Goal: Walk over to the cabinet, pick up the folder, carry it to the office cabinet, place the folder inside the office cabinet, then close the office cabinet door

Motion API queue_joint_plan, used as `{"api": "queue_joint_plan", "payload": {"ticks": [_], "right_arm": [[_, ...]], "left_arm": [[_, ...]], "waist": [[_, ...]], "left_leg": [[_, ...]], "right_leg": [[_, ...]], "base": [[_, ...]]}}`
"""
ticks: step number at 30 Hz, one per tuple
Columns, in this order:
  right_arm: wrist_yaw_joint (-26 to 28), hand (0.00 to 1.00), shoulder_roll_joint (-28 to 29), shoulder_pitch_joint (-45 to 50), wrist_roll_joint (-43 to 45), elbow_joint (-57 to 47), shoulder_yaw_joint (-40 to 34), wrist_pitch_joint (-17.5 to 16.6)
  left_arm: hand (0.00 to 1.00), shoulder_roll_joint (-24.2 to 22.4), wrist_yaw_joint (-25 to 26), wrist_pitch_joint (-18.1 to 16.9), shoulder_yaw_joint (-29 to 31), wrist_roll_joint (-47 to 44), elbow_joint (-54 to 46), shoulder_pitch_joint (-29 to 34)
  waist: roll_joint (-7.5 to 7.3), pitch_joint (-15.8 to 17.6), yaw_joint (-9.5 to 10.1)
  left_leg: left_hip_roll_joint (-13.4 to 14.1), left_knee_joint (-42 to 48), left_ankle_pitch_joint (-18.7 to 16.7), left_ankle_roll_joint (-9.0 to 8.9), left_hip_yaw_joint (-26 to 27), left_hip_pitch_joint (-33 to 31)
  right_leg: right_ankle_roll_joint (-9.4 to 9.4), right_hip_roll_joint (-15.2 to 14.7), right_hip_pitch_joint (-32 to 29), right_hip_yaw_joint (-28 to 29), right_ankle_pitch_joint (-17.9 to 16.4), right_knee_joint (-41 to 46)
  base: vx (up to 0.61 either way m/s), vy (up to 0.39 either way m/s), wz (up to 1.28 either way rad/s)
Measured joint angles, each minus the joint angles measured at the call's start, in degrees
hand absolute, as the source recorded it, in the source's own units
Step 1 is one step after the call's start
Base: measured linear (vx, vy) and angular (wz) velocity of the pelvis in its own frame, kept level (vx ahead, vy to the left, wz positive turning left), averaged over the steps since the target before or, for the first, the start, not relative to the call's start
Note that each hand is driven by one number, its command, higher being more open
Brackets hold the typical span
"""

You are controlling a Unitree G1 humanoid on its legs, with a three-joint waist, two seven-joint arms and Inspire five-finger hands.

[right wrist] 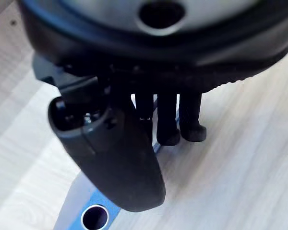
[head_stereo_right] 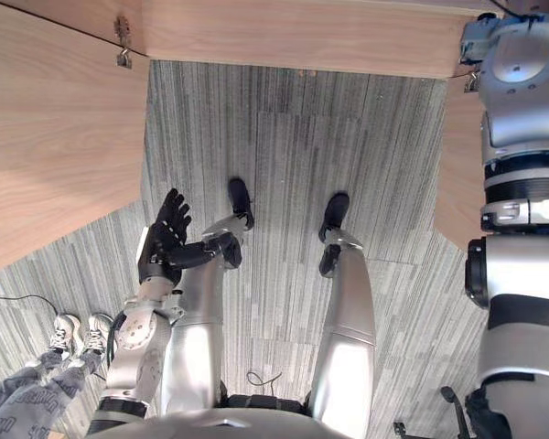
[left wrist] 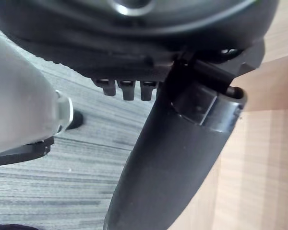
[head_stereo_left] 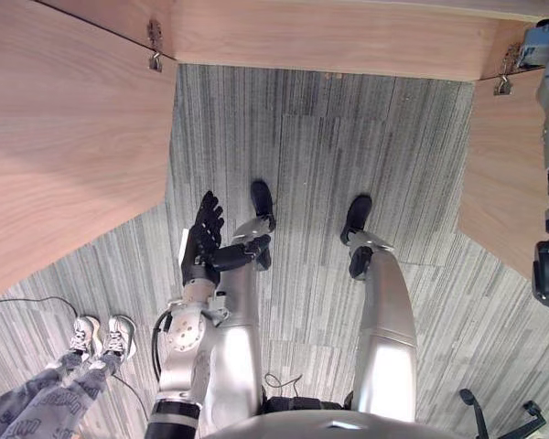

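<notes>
The left hand [head_stereo_left: 204, 240] hangs low, left of centre in the head views, over the grey carpet [head_stereo_left: 329, 165]. Its fingers are straight and spread, with the thumb out to the side, released and carrying nothing. Its own wrist view agrees: the thumb stands free, and past it there is carpet and pale wood.

The right arm runs up the right edge of the head views to the upper right corner, ending by the hinge of the right door [head_stereo_left: 499, 174]. The right hand [right wrist: 173, 57] shows in its wrist view, close above a wood panel [right wrist: 249, 158]. The folder [right wrist: 89, 211] is there with it, grey and blue, with a metal-ringed finger hole in its spine. It lies against the wood and passes behind the thumb. A strip of its blue edge shows between the thumb and the fingers [right wrist: 168, 136], so the thumb is on one side of it and the fingers on the other. I cannot tell whether they are squeezing it or merely straddling it.

The cabinet [head_stereo_left: 329, 41] spans the top of the head views, with both doors swung wide. The left door [head_stereo_left: 64, 137] takes the upper left and the right door the right side. At lower left a person's shoes [head_stereo_left: 101, 337] and jeans stand on the carpet — well apart from the left hand.
</notes>
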Motion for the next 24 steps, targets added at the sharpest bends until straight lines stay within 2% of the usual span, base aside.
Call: {"api": "queue_joint_plan", "payload": {"ticks": [3, 8, 11, 15, 16, 22, 24], "right_arm": [[-0.02, 0.0, 0.15, -0.31, 3.8, -0.01, 0.12, 0.17], [-0.54, 0.0, 1.78, -0.18, 3.88, -2.41, -0.61, 0.43], [-1.44, 0.0, 2.26, 3.22, 3.56, -11.56, -2.12, 0.2], [-2.33, 0.0, 6.0, 13.47, 0.71, -22.37, -5.55, -0.36], [-2.42, 0.0, 7.0, 16.65, -0.74, -24.56, -5.73, -0.39], [-2.31, 0.0, 13.18, 29.86, -6.14, -31.86, -6.68, -0.31], [-1.86, 0.0, 16.26, 35.37, -9.53, -35.6, -6.75, -0.3]], "left_arm": [[1.0, -0.33, 0.43, 0.01, 0.01, 0.01, 1.39, -0.01], [1.0, -1.76, 1.14, 0.13, 0.07, 0.1, 2.84, -0.08], [1.0, -2.1, 1.16, 0.2, 0.01, 0.23, 3.13, -0.57], [1.0, -2.02, 1.21, 0.86, 0.07, 0.38, 3.92, -1.31], [1.0, -2.02, 1.2, 0.97, 0.08, 1.03, 4.62, -1.64], [1.0, -1.96, 1.04, 2.49, 0.13, 3.75, 8.34, -4.22], [1.0, -1.83, 0.96, 2.67, 0.15, 4.97, 9.3, -4.43]], "waist": [[0.0, 0.0, 0.02], [0.01, -0.01, -0.31], [0.02, -0.02, -0.27], [0.01, -0.12, -0.32], [0.01, -0.18, -0.29], [-0.01, -0.35, -0.51], [-0.03, -0.76, -0.63]], "left_leg": [[0.0, -0.54, 0.43, -0.13, 0.05, 0.36], [0.22, -0.46, 0.5, -0.13, -0.08, 1.6], [0.42, 0.08, 0.49, -0.13, -0.14, 2.51], [0.69, 0.86, -0.36, 0.1, -0.15, 5.21], [0.93, 1.85, -1.42, -0.37, 0.02, 5.81], [1.2, 3.64, -3.41, -0.05, 0.75, 10.43], [1.38, 3.63, -4.04, 0.25, 0.96, 13.58]], "right_leg": [[-0.14, 0.05, 0.36, -0.16, 0.3, -0.32], [-0.23, 0.33, 1.9, -0.41, 0.35, -0.58], [-0.25, 0.47, 3.03, -0.62, 0.34, -0.54], [-0.38, 0.46, 6.28, -1.02, -0.03, -0.3], [-0.28, 0.41, 7.03, -0.86, -0.47, 0.22], [0.49, 0.24, 11.9, -0.28, -1.3, 0.48], [0.7, 0.42, 15.4, -0.29, -1.38, -0.38]], "base": [[-0.02, -0.011, -0.01], [0.0, 0.0, 0.0], [0.0, 0.0, 0.0], [0.0, 0.006, -0.01], [-0.02, 0.021, -0.06], [0.01, 0.025, -0.06], [0.06, 0.017, -0.09]]}}
